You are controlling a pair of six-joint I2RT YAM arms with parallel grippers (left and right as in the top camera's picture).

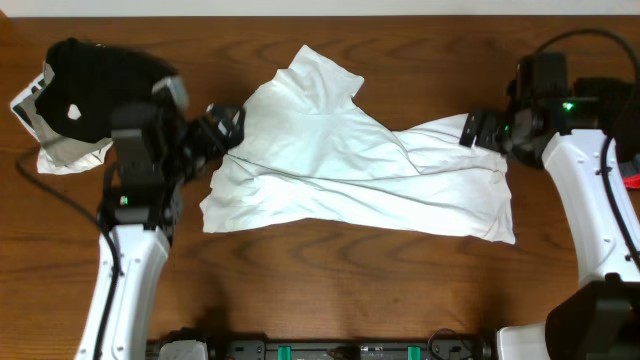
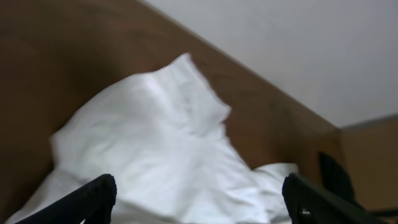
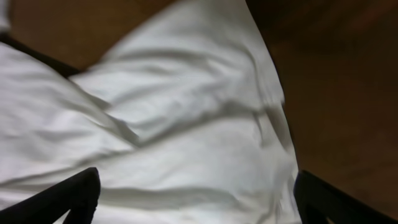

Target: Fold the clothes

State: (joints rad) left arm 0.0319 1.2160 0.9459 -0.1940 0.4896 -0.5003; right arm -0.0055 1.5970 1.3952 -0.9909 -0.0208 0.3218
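Robotics lab bench. Two white robot arms, the left arm (image 1: 130, 270) and the right arm (image 1: 590, 190), rise from a black rail (image 1: 330, 350) at the near edge of a wooden table (image 1: 320, 290). A green light (image 1: 568, 106) glows on the right arm. A bare pale wall (image 2: 298, 43) stands behind.

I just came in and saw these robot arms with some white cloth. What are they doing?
Two robot arms are working on a white T-shirt that lies rumpled across the wooden table. The left tool is at the shirt's left edge and the right tool is at its right edge. Both tools are open and neither is gripping anything. The shirt is not folded neatly yet. A black garment lies off to the side, near the left arm.
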